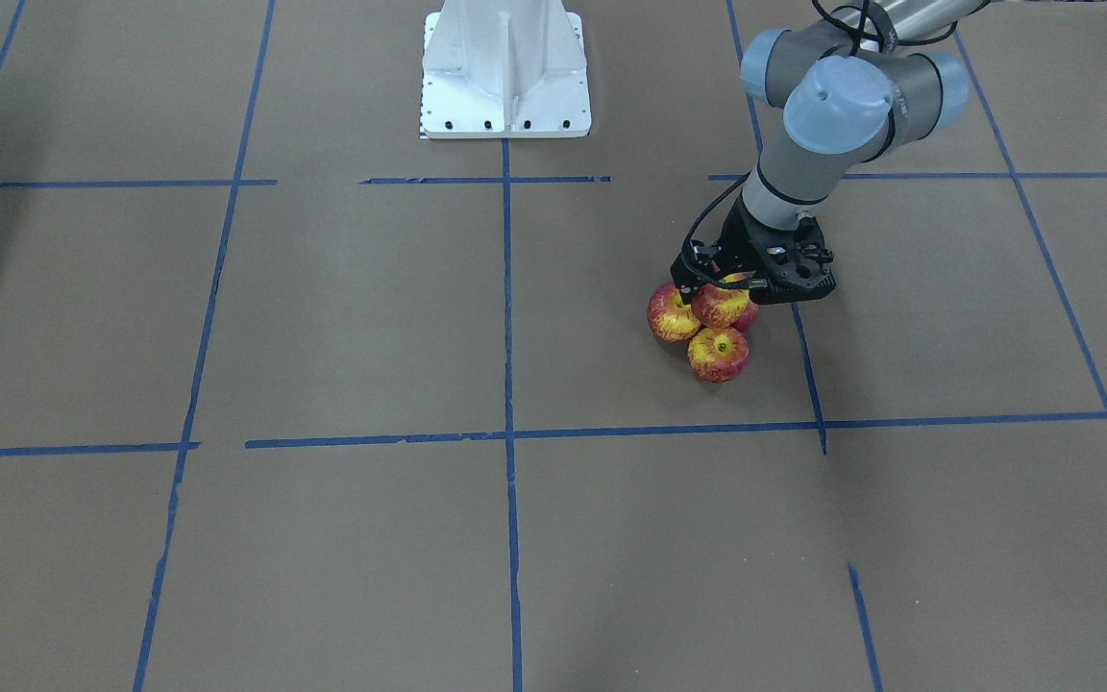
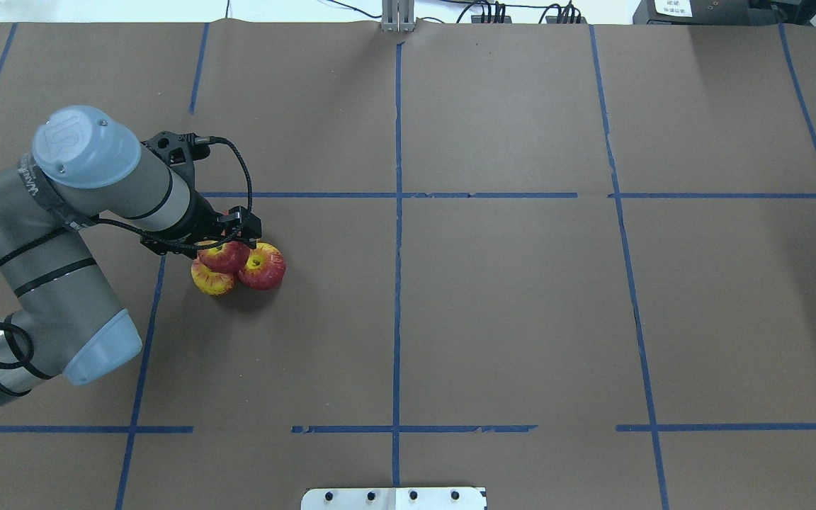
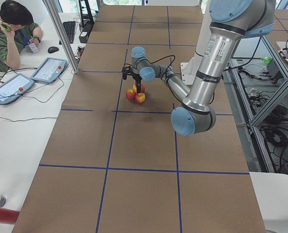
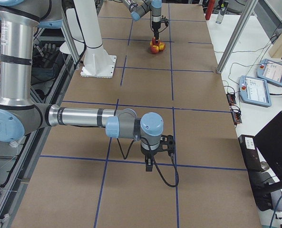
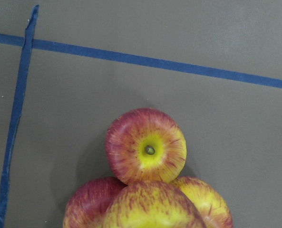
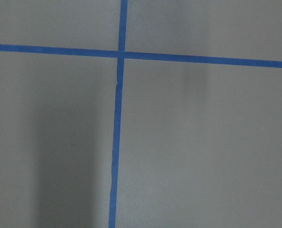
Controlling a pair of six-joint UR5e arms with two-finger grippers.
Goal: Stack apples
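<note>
The left arm (image 2: pixel 40 283) comes in low at the near left of the overhead view. It folds back on itself at the elbow, and its blue-capped wrist joints stack above the forearm. In the exterior left view its near link stands almost upright and the forearm reaches away across the surface (image 2: pixel 521 319). The left gripper (image 2: pixel 222 241) hangs straight down from the wrist, directly over the apples (image 2: pixel 263 268).

The four apples sit bunched together on the robot's left half of the surface. They lie inside a cell of the blue tape lines (image 2: pixel 397 212), just right of one line and below the crossing one. Three lie on the surface touching one another:
- A darker red apple (image 5: pixel 86 204) lies to the left in the left wrist view.
- A stem-up apple (image 5: pixel 145 145) lies in the middle.
- A yellower apple (image 5: pixel 209 202) lies to the right.

The top apple (image 5: pixel 152 209) rests in the hollow between them, right under the wrist. One dark finger stands against its side in the front-facing view and the other is hidden. I cannot tell whether the jaws clasp this apple or merely straddle it.

The right arm (image 4: pixel 79 117) shows only in the exterior right view, well apart from the apples. Its upper link is upright, its forearm is level, and the right gripper (image 4: pixel 150 165) points down near a tape crossing. Whether its jaws are wide or narrow cannot be told.
</note>
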